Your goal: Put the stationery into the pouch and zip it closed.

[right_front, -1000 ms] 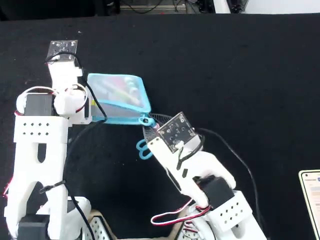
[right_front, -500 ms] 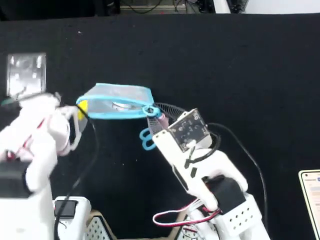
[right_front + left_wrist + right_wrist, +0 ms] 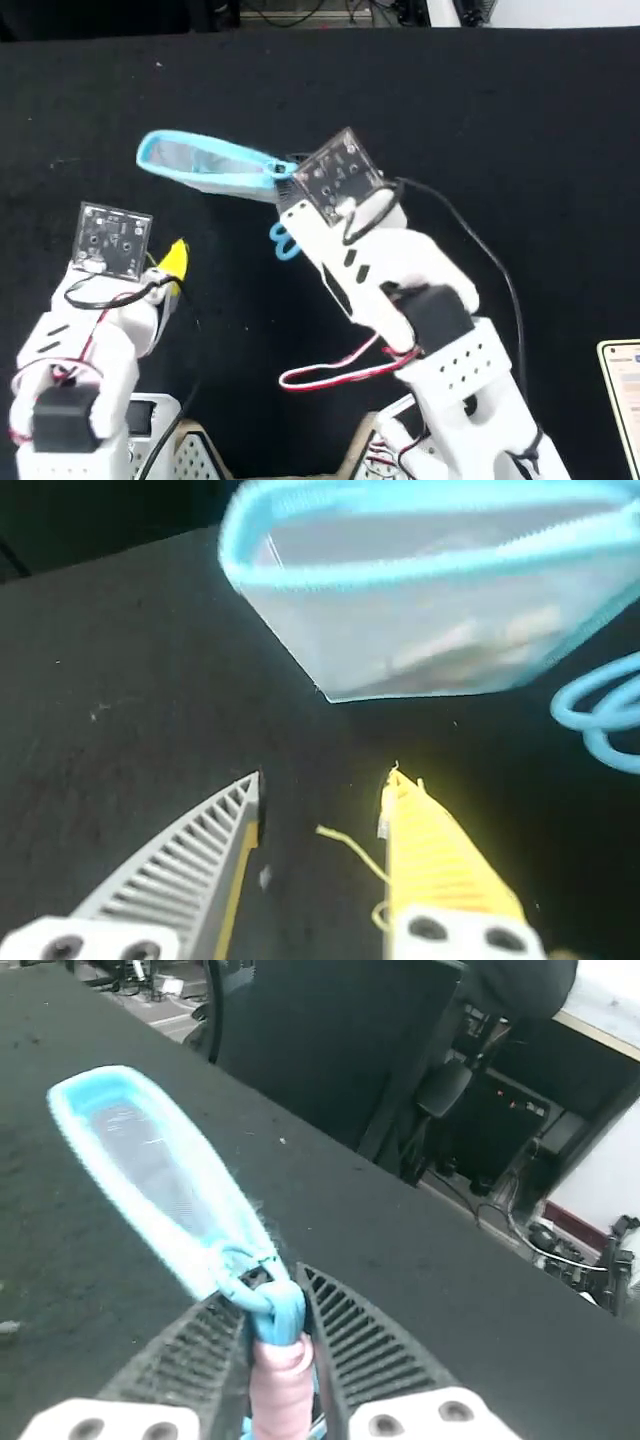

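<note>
The light blue pouch point(image 3: 200, 162) with clear sides hangs off the table, tilted, held at its zipper end by my right gripper point(image 3: 283, 178). In the right wrist view that gripper point(image 3: 270, 1305) is shut on the blue zipper pull, with a pink piece point(image 3: 280, 1375) between the fingers and the pouch point(image 3: 150, 1165) stretching away. A blue cord loop point(image 3: 283, 243) dangles below. My left gripper point(image 3: 168, 272) is at the front left, apart from the pouch. It stands open point(image 3: 320, 795) with nothing between its fingers; the pouch point(image 3: 430, 610) is ahead, with stationery point(image 3: 450, 645) dimly seen inside.
The table is covered in black cloth point(image 3: 520, 130). A phone with a lit screen lies at the right edge. Red and white cables point(image 3: 330, 370) hang from the right arm near the front. A dark chair point(image 3: 330, 1040) and desks stand beyond the table's far edge.
The left arm came off the pouch's left end and drew back to the front left. The right gripper carried the pouch up and toward the back, so it now hangs tilted.
</note>
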Robot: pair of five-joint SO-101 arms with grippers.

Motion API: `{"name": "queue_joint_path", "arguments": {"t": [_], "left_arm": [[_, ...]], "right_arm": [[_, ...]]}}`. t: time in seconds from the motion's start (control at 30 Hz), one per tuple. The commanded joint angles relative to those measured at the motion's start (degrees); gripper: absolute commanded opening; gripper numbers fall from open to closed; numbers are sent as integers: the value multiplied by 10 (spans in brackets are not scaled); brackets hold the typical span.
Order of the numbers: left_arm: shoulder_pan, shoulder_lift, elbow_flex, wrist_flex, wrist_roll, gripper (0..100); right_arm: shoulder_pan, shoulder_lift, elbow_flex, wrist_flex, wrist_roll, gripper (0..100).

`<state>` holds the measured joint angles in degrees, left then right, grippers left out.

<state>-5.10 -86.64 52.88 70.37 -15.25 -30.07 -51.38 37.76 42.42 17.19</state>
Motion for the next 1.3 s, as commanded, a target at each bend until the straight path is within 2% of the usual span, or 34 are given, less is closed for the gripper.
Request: {"name": "queue_joint_path", "arguments": {"t": [0.0,0.1,0.17,0.33,0.57,0.83,0.9,1.03,1.13,1.27], "left_arm": [[6,-35,149,-174,56,202],[6,-59,239,-281,120,202],[5,-82,282,-329,156,202],[5,-162,332,-350,193,202],[12,-178,276,-234,209,206],[15,-178,168,-74,204,207],[40,-178,162,-55,175,207],[131,-180,157,-7,102,207],[180,-180,157,2,97,207],[207,-180,157,2,99,207]], "right_arm": [[-53,1,-66,33,4,10],[-98,1,-73,63,11,10],[-130,1,-71,72,53,10],[-196,2,-70,91,154,10],[-187,1,-64,88,157,10],[-130,1,-58,85,157,10],[-126,0,-58,80,156,10],[-119,0,-57,79,145,10],[-109,0,-58,79,116,10],[-102,0,-58,79,113,11]]}}
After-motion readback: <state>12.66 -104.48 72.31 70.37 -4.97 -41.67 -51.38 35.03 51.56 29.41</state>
